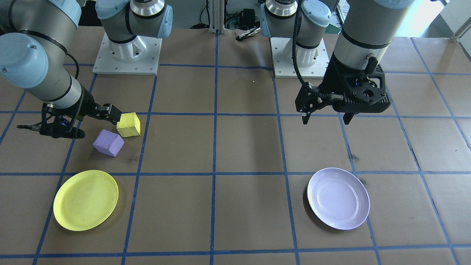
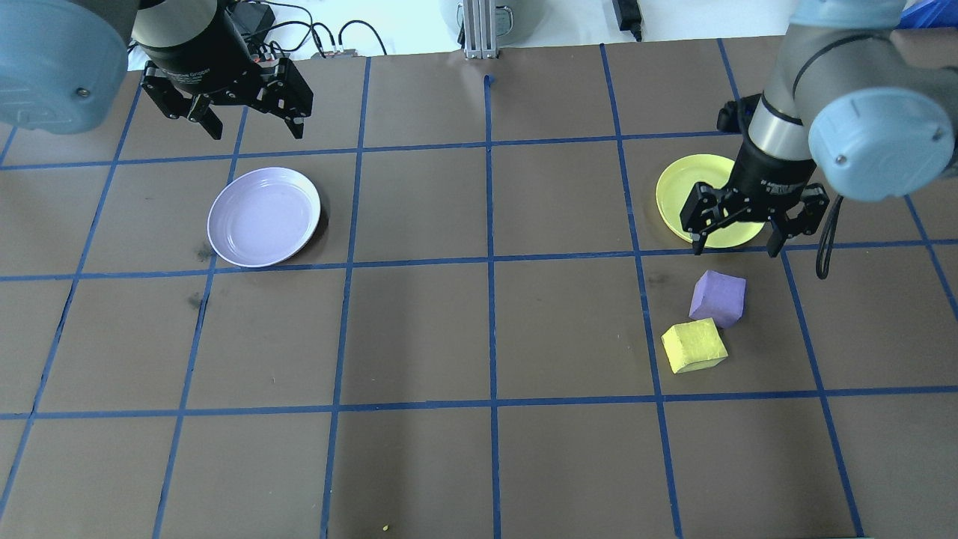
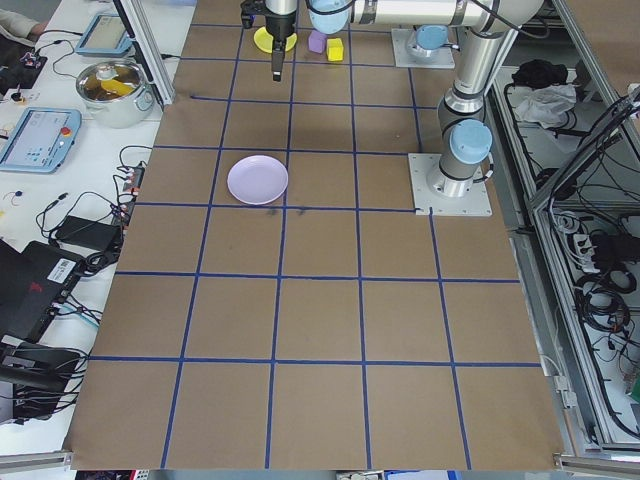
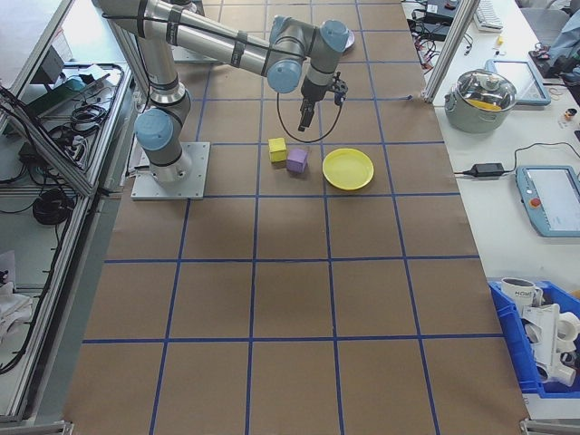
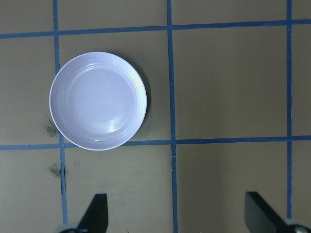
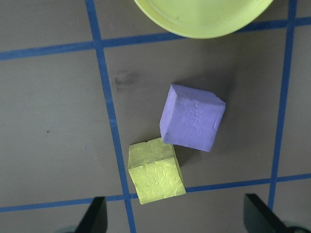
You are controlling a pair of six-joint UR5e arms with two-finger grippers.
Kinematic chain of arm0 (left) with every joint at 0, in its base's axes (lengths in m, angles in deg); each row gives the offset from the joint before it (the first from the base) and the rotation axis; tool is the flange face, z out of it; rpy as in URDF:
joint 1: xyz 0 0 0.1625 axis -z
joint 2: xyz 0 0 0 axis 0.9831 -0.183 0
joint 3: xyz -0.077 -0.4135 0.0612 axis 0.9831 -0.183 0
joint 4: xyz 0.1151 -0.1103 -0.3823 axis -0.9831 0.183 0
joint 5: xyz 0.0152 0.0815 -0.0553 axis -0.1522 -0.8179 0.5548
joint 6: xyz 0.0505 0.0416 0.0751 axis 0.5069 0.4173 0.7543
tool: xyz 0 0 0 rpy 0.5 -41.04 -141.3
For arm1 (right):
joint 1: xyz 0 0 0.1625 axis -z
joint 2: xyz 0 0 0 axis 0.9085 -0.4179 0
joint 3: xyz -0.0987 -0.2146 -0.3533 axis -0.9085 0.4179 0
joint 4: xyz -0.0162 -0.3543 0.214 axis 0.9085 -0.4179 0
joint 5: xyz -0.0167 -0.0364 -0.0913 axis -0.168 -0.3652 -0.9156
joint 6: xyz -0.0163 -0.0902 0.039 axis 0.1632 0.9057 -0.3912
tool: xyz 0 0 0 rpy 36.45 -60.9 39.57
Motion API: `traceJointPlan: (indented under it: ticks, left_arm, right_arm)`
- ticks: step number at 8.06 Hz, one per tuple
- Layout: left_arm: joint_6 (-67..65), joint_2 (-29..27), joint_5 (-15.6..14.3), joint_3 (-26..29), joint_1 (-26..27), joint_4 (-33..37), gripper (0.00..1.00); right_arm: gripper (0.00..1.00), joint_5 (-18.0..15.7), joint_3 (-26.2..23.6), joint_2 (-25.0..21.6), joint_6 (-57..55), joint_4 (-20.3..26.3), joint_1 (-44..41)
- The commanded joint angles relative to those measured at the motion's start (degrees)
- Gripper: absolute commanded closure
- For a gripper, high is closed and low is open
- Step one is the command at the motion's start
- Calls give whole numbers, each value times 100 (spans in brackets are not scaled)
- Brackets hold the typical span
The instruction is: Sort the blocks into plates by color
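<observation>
Though both plates sit ready, nothing is sorted yet. Front view: yellow block [image 1: 128,124] and purple block [image 1: 108,142] lie on the surface at left of frame, corners touching or nearly so, above the yellow plate [image 1: 85,200], which is empty. Lavender plate [image 1: 338,198] at lower right, also empty. Right gripper [image 1: 110,112] reaches in from the left edge, its tips at the yellow block; contact can't be judged here. Left gripper [image 1: 326,118] hangs at upper right, jaws wide, empty.

Overhead view: right gripper [image 2: 737,245] hovers at right of frame, jaws wide, holding nothing; it covers the near part of the yellow plate's rim. Both blocks just below it, free.

Left side view: blocks and yellow plate tiny at top edge; nothing to read on jaws.

Right side view: blocks beside the yellow plate, centre of frame, gripper above them.

Left wrist view: lavender plate upper left, bare; only the fingertips [image 5: 98,213] show, spread wide.

Right wrist view: both blocks centred, purple overlapping the yellow's corner; yellow plate cut off at top.

Left to do: both blocks.
</observation>
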Motion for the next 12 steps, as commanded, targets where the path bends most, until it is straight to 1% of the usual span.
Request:
traceJointPlan:
  ticks: [1,2,3,5,6,7,8,9,10,11,12]
  left_arm:
    - [0,-1,0,0,0,0,0]
    - [0,-1,0,0,0,-1,0]
    - [0,-1,0,-8,0,-1,0]
    - [0,-1,0,0,0,-1,0]
    - [0,8,0,-8,0,8,0]
    - [0,-18,9,-8,0,0,0]
    - [0,-18,0,-8,0,-1,0]
    - [0,-10,0,-8,0,-1,0]
    - [0,-27,0,0,-9,-9,0]
    - [0,-36,0,0,-9,-9,0]
    - [0,-36,0,0,-9,-1,0]
  right_arm:
    - [0,-125,-1191,-212,1259,-893,-8]
    - [0,-239,-1482,-211,1337,-1274,-8]
    - [0,-180,-1658,-168,1347,-1365,-8]
    - [1,-188,-1739,60,1373,-1444,-8]
    - [2,-188,-1748,270,1364,-1453,-8]
    - [5,-136,-1818,394,1364,-1514,-8]
    - [5,48,-1914,438,1329,-1567,-16]
    - [10,84,-1967,456,1320,-1611,-16]
    - [28,58,-1977,457,1338,-1681,-16]
    - [49,-3,-1959,439,1338,-1682,-8]
    - [61,-21,-1907,404,1312,-1665,-8]
